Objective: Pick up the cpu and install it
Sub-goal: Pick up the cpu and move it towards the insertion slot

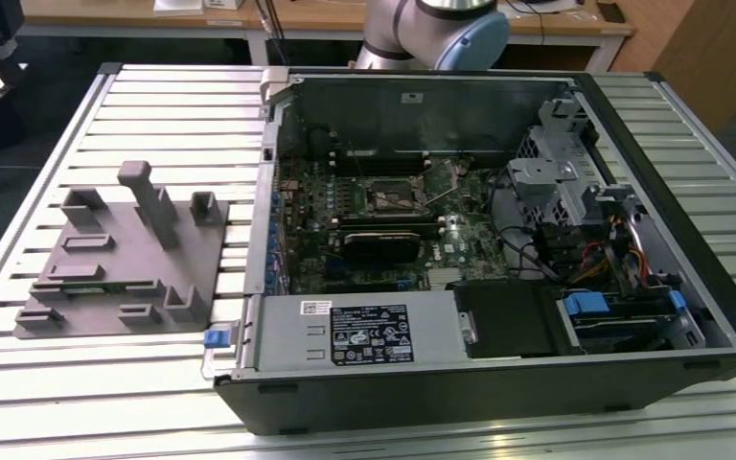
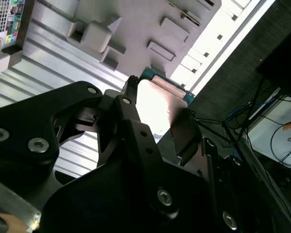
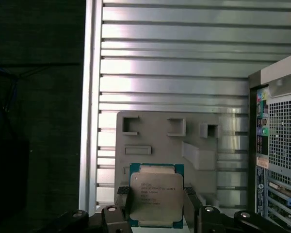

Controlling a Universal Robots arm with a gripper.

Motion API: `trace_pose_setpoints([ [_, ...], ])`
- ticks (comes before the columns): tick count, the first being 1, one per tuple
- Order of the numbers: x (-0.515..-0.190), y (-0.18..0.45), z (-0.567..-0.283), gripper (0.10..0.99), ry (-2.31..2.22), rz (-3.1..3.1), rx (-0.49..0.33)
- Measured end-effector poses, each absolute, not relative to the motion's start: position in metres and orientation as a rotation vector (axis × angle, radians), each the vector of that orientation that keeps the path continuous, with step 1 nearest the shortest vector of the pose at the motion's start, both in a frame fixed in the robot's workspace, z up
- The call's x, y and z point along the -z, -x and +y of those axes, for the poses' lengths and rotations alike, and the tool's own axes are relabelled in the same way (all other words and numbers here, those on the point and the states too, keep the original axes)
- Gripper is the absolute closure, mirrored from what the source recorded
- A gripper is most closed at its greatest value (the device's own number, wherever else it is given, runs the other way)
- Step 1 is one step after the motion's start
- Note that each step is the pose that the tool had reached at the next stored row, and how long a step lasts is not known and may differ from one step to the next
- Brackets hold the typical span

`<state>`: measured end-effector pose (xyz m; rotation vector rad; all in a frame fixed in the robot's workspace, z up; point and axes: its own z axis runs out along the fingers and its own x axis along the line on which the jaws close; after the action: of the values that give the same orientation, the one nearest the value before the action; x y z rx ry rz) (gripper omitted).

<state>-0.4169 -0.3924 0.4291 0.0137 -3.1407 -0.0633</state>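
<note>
Black and jointed, the gripper (image 3: 156, 206) is clamped on the cpu (image 3: 156, 196). One of its fingers (image 3: 123, 201) presses against each of two opposite edges of the chip. In the second wrist view the gripper (image 2: 160, 99) holds the same pale square cpu (image 2: 157, 104) between its tips.

The slatted metal table (image 1: 150, 96) carries everything. The arm (image 1: 432, 29) rises beyond the table's far edge.

The open computer case (image 1: 496, 393) lies on its side just beside the grey fixture (image 1: 126, 259), on the exterior view's right. Inside the case, a grey box with a white label (image 1: 356, 331) sits at the end nearer the camera. The dark metal-framed socket (image 1: 393, 195) lies further in, well apart from the fixture.

In the first wrist view the grey fixture (image 3: 160, 145) lies flat on the slats with its raised blocks and recesses showing. The cpu is in front of one edge of the fixture, metal top facing the camera and green rim showing. It seems to be lifted clear of the fixture, though contact underneath cannot be judged.
</note>
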Motion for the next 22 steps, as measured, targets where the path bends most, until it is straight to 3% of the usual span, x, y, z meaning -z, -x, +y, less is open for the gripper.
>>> trace_pose_setpoints([
  [22,-0.429,0.370,-0.392,0.557,-0.014,-3.139,0.063],
])
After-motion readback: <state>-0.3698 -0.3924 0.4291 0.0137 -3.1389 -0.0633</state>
